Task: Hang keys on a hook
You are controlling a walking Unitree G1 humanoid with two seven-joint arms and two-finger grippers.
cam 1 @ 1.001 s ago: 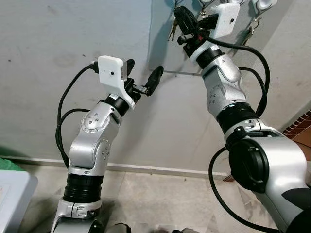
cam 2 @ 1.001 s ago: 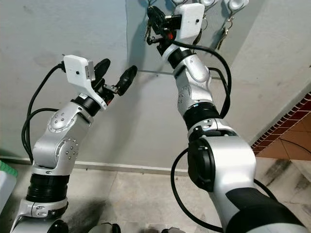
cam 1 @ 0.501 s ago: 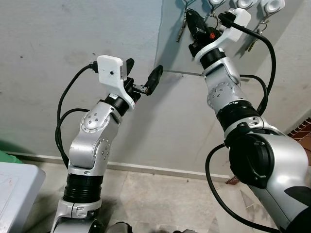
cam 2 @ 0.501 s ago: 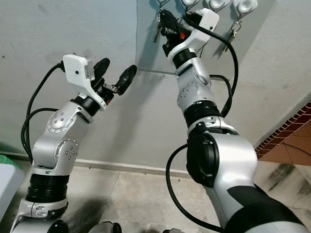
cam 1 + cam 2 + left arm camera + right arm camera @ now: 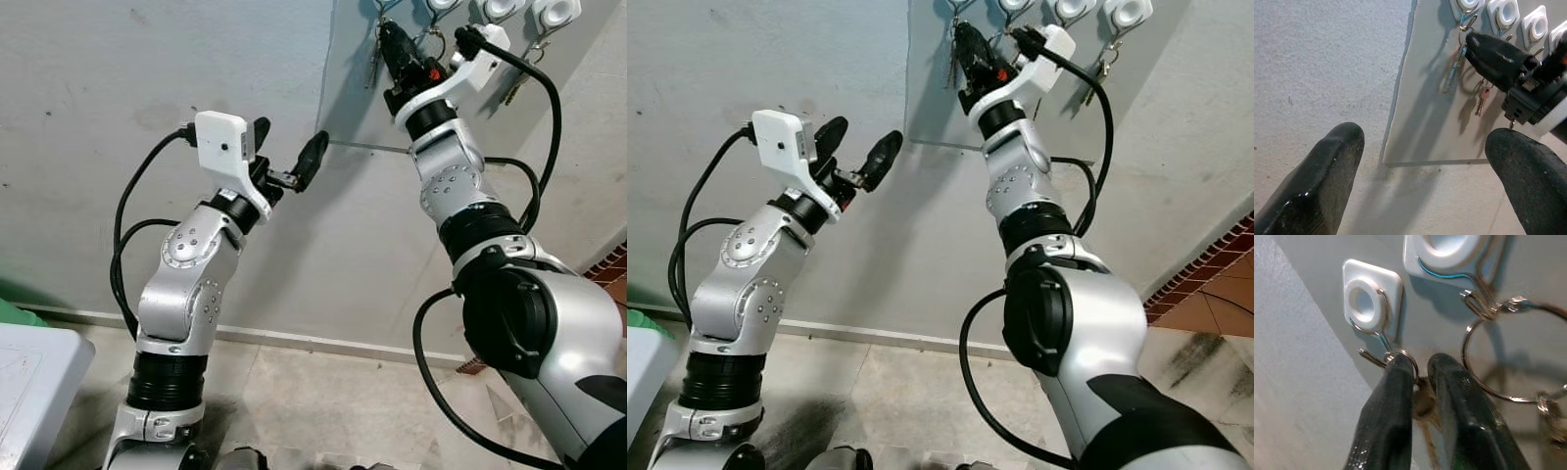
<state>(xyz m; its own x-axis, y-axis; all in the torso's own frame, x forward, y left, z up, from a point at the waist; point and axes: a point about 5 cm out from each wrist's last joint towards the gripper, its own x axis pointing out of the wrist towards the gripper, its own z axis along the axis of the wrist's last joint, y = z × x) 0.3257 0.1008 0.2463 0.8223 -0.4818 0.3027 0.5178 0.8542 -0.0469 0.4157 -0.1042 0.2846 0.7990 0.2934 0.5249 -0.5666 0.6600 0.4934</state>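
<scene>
I face a grey wall (image 5: pixel 147 88) with a paler panel (image 5: pixel 1415 127) fixed to it; the panel carries a row of white hook mounts, so the work sits high and my right arm reaches up and forward to meet it. My left arm is raised at mid height, clear of the panel; its left tool (image 5: pixel 289 157) has fingers spread wide with nothing between them, judged to be parked where it cannot foul the reach. My right tool (image 5: pixel 1418 387) is at the end hook (image 5: pixel 1374 333) of the row, fingers pressed nearly together and not holding the keys (image 5: pixel 1449 78), which hang from the hook just beyond the fingertips. The hook carries the ring and keys, not my tool. In the right wrist view the ring sits at the tip of the hook wire, threaded on it. The neighbouring hook (image 5: pixel 1476 293) already holds a larger key ring (image 5: pixel 1508 352), hence the choice of the free end hook. Judgement: hanging is complete, release already made.
</scene>
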